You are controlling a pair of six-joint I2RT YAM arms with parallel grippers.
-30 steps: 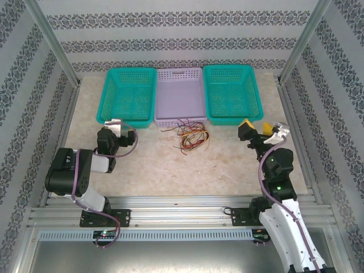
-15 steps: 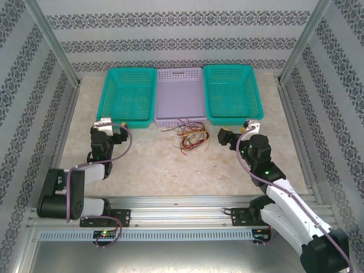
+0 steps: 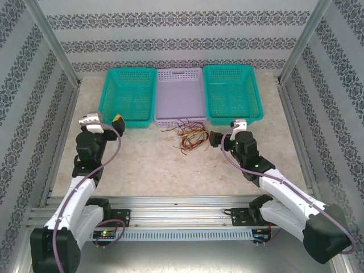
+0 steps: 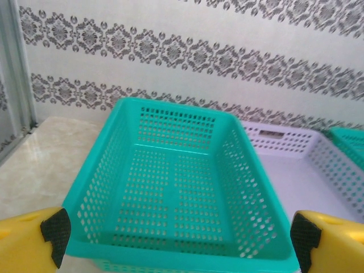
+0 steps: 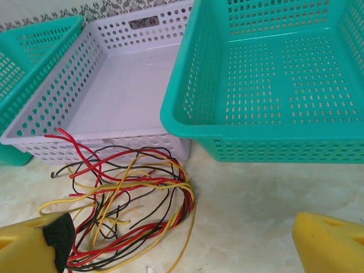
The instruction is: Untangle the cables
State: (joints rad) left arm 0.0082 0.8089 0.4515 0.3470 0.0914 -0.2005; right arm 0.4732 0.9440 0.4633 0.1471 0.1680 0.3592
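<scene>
Top external view: left pincer hovers at the near left corner of the left teal basket, fingers wide apart, nothing held. Lavender basket stands between it and the right teal basket. Cables, a tangle of yellow, red and black, lie on the surface just near the lavender basket. Right pincer sits just right of the tangle, fingers wide apart, nothing held.

Left claw spread wide, right claw likewise — arms extended
</scene>
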